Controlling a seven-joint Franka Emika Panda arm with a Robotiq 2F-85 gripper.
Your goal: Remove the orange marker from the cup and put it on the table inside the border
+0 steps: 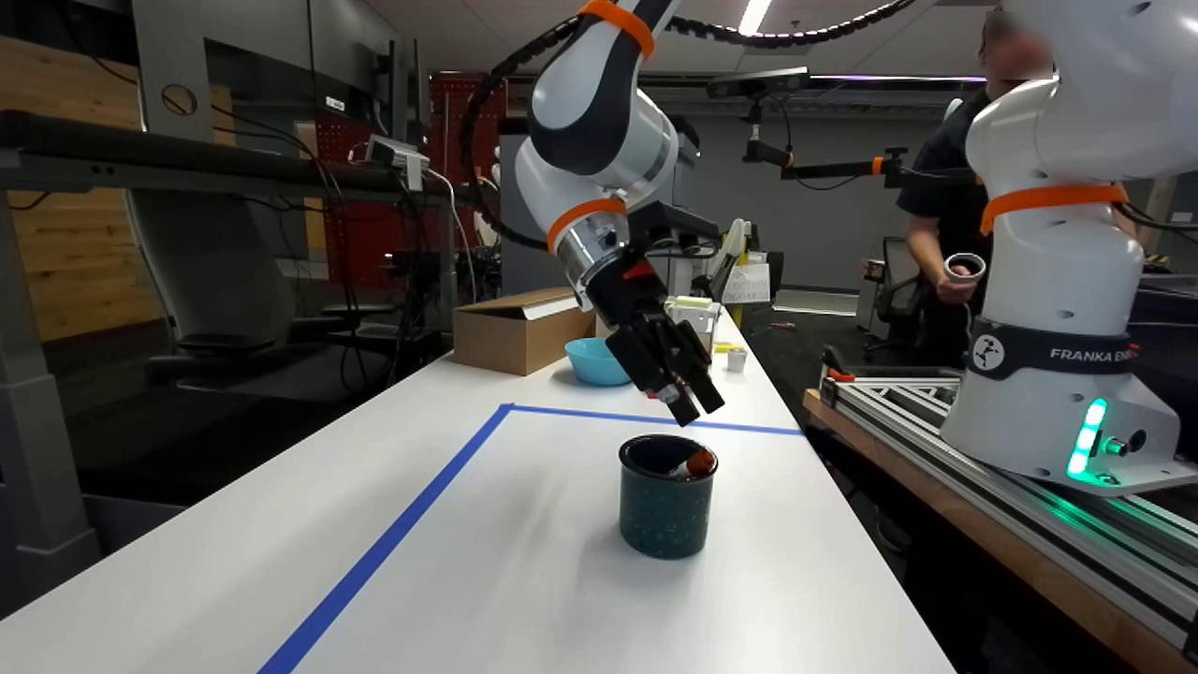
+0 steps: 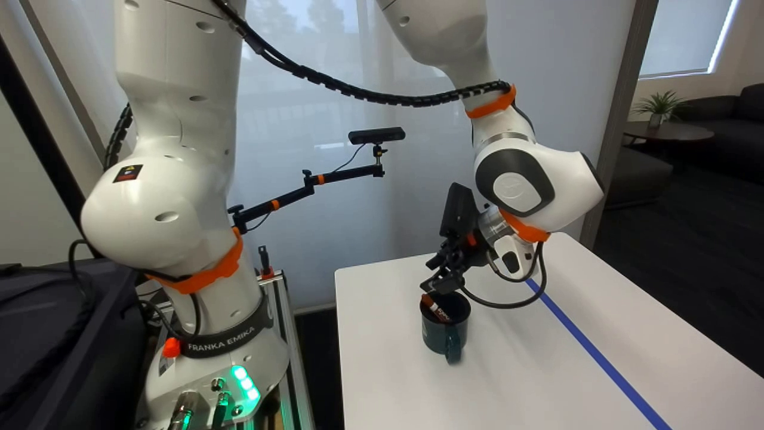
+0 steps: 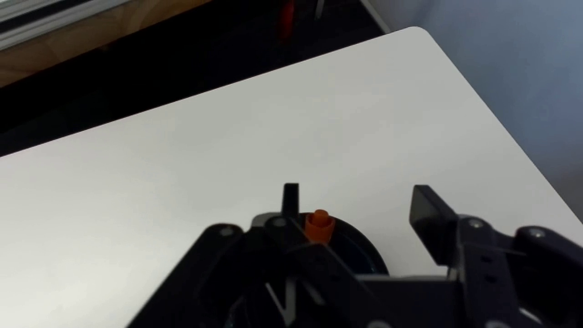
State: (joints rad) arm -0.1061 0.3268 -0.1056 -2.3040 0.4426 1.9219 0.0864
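Orange marker [image 1: 695,464] leans inside the cup [image 1: 664,517] between blue tape [image 1: 403,524] and table edge [image 1: 870,552], tool [image 3: 357,207] above, jaws spread apart.

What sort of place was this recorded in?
Most likely a robotics lab in an office-like space: the exterior views show a Franka arm, a camera on a jointed mount, and an office chair.

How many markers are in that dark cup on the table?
1: the orange marker, tilted inside the cup with its orange end up. The cup's bottom can't be seen, so others may be hidden.
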